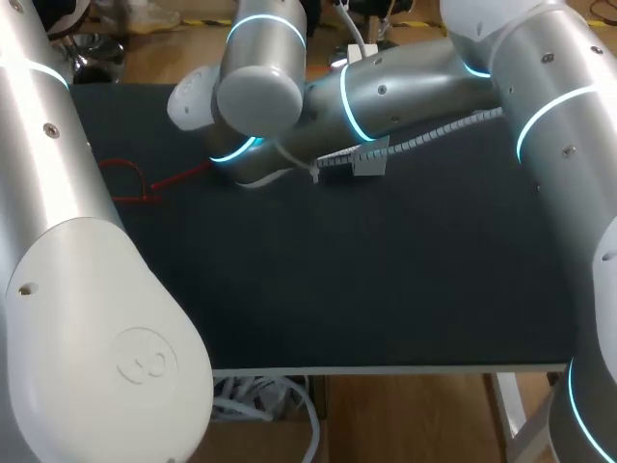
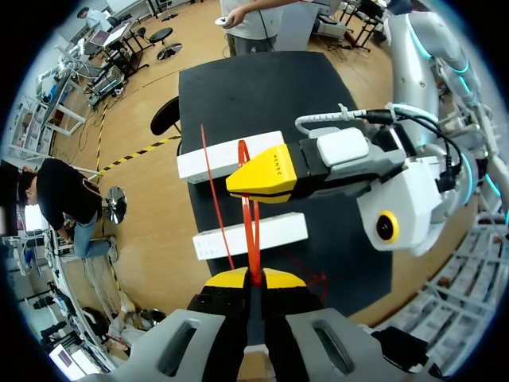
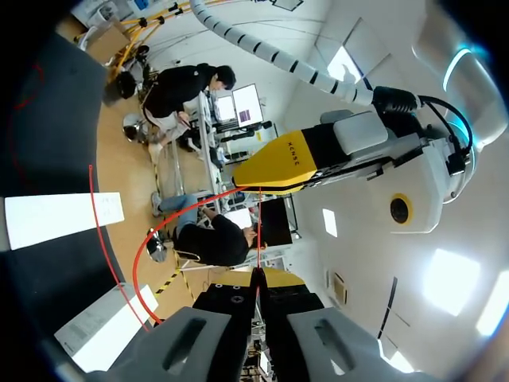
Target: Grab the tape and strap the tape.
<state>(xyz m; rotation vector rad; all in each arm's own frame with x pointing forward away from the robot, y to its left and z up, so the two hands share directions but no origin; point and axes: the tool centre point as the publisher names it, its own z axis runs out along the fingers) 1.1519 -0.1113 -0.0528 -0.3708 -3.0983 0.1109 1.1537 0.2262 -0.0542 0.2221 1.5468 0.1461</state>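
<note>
A thin red tape strap [image 2: 251,231] runs as a narrow loop between my two grippers, held above the black table [image 2: 262,95]. In the left wrist view my left gripper [image 2: 254,278] is shut on the strap's near end. My right gripper [image 2: 258,181] faces it just ahead, shut on the far end. A long loose tail [image 2: 213,191] hangs off beside the loop. From the right wrist view, my right gripper [image 3: 258,275] pinches the strap [image 3: 143,247], and my left gripper [image 3: 264,181] holds it opposite. In the head view my right arm's links hide both grippers.
Another red strap piece [image 1: 130,183] lies curled on the table's left side. Two white flat bars [image 2: 231,155] [image 2: 250,235] show beside the held loop. One white bar's end shows under the right arm's cable. My left arm's big white link [image 1: 87,338] fills the near left.
</note>
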